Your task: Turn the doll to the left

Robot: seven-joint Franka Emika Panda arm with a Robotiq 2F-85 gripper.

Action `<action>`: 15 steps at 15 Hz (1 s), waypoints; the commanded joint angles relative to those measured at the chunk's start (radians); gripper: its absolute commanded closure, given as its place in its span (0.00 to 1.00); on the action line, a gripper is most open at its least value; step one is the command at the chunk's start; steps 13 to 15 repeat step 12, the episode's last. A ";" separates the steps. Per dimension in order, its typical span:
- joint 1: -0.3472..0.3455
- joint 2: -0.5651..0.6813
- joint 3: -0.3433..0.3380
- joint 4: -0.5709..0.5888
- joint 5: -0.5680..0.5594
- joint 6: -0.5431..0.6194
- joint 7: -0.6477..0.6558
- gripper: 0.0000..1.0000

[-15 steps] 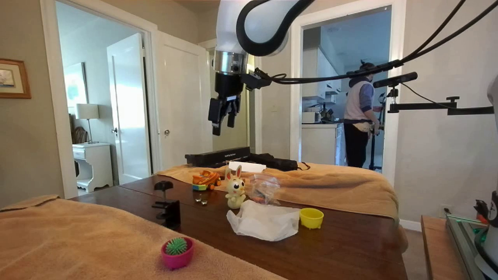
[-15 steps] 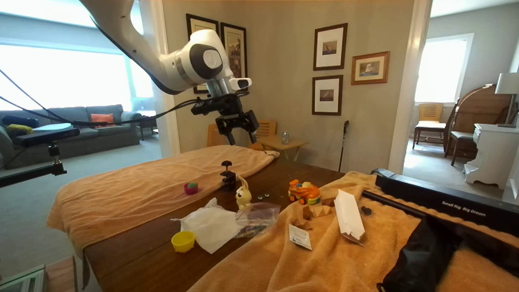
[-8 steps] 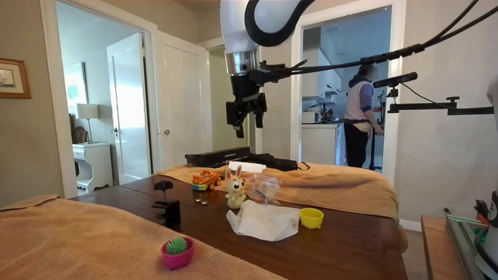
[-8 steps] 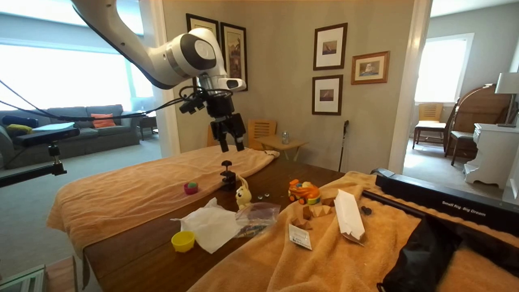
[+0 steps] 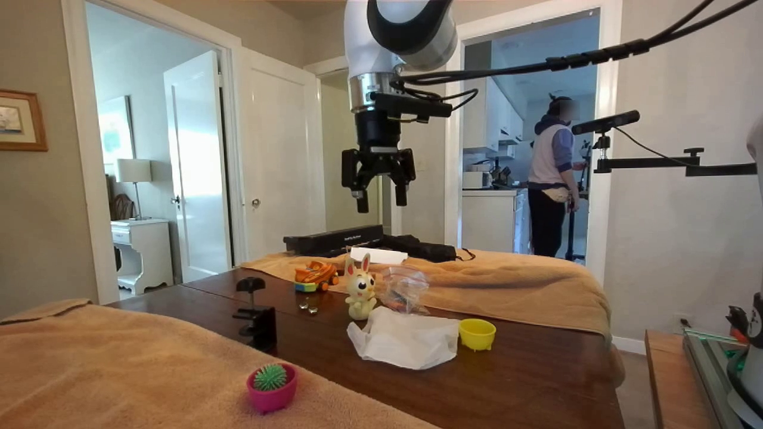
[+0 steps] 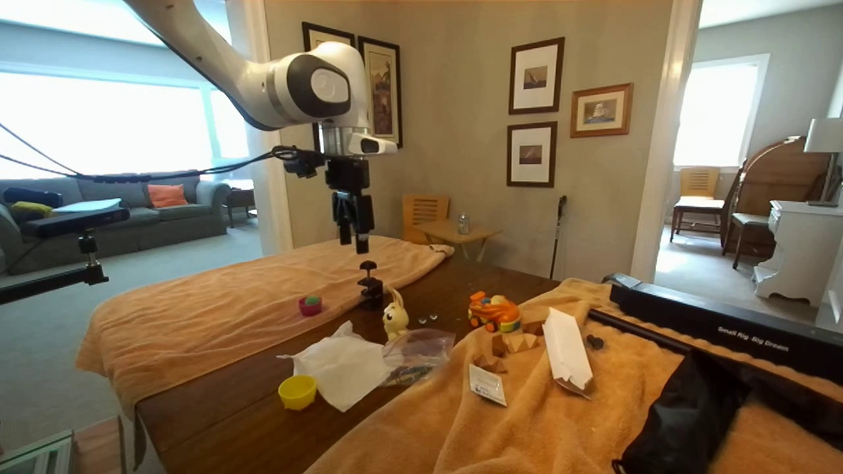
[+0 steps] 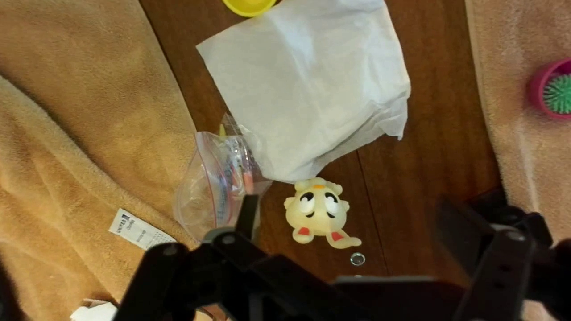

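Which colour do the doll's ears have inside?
The ears are red inside, clearest in the wrist view.

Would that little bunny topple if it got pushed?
The bunny stands upright, big-headed over a short body, so a high push might tip it. Its surface looks smooth, perhaps slippery; its moulded look suggests it probably won't flop.

Grey sofa [image 6: 174, 224] below a bright window [image 6: 99, 118]

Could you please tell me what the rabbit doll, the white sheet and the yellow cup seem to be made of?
Rabbit doll: probably vinyl or plastic, satin-looking, from its smooth, moulded surface.
White sheet: likely thin paper, mostly matte, from its creases and crumpled edge; cloth is possible.
Yellow cup: perhaps plastic or silicone, smooth and evenly coloured.
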State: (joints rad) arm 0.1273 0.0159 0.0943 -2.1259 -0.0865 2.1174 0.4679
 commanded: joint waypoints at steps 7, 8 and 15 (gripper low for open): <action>-0.023 -0.034 -0.004 -0.067 0.073 0.075 -0.229 0.00; -0.024 -0.035 -0.005 -0.072 0.073 0.084 -0.249 0.00; -0.022 -0.002 -0.002 -0.042 0.036 0.065 -0.209 0.00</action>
